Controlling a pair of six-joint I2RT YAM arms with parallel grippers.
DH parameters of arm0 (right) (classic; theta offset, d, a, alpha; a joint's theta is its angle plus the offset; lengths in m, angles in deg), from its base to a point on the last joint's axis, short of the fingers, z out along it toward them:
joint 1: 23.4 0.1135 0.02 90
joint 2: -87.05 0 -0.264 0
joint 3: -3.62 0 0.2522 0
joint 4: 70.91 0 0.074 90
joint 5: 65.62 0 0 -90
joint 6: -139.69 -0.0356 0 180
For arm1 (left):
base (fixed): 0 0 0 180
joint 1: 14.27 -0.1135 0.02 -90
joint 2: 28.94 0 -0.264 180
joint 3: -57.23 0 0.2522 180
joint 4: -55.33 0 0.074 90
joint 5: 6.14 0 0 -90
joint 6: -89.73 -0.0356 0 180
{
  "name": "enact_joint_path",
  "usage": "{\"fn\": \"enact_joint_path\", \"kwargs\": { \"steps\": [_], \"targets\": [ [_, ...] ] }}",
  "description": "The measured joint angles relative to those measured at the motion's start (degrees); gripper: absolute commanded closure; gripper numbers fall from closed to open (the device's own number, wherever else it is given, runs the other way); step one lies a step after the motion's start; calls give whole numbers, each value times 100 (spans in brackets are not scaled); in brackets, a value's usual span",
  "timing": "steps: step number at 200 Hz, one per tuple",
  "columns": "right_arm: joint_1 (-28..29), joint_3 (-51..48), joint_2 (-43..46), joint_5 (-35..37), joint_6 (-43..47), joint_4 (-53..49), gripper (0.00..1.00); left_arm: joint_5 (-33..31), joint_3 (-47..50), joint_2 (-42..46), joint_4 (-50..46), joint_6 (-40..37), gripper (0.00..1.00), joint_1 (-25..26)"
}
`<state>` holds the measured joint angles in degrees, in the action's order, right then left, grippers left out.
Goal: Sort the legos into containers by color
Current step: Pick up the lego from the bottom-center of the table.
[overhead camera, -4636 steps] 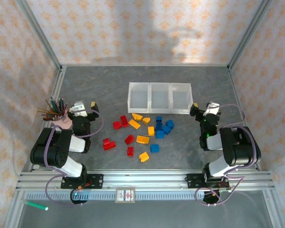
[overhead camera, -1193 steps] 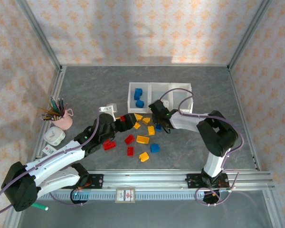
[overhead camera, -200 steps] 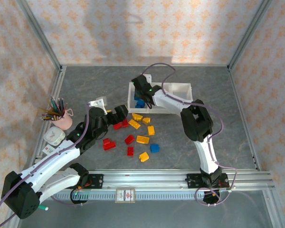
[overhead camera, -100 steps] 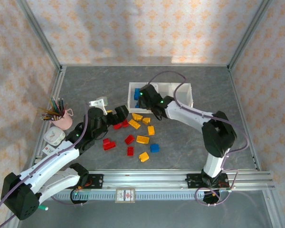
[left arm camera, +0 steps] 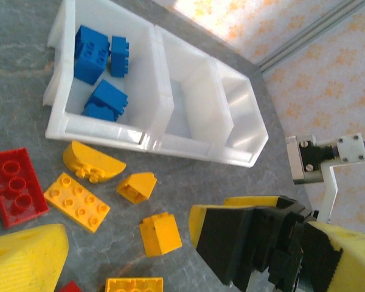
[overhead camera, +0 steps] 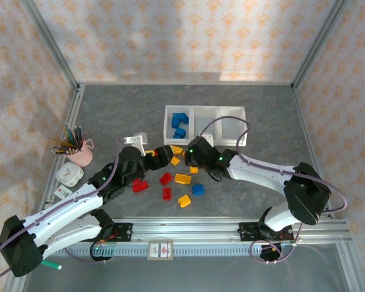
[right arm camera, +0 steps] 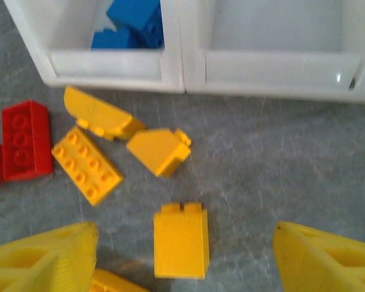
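Blue bricks (overhead camera: 179,125) lie in the left-end bin of the containers (overhead camera: 193,121), so we judge the sorting well begun, with red and yellow legos (overhead camera: 182,179) loose just in front of them. The right gripper (right arm camera: 185,225) hangs spread wide over an upright yellow brick (right arm camera: 181,240) near the containers' front wall, gripping nothing. Next we want it to drop, pinch the loose blue brick and carry it to the left-end bin. The left gripper (overhead camera: 163,153), spread and empty as far as we can tell, crowds close beside, so a clash is possible.

Bright even light; right wrist view blurred.
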<state>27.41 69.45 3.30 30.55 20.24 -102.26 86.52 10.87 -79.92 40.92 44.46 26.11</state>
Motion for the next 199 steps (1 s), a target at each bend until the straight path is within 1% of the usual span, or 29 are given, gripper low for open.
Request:
{"fn": "enact_joint_path", "kwargs": {
  "steps": [20,57,94,135,169,199],
  "targets": [
    [251,-284,149,-13,-225,7,22,-66,92,7,0,76,1,129],
    [728,-603,162,0,-647,-2,20,-197,243,197,-55,203,1,131],
    [1008,-870,162,4,-1005,0,21,-304,289,372,-149,243,1,131],
    [1244,-1038,122,2,-1244,-44,27,-317,321,389,-179,284,1,131],
    [1252,-1182,50,0,-1322,-35,31,-332,321,389,-186,284,1,133],
    [1252,-1211,-122,0,-1318,-7,37,-361,321,389,-190,282,1,131]
  ]
}}
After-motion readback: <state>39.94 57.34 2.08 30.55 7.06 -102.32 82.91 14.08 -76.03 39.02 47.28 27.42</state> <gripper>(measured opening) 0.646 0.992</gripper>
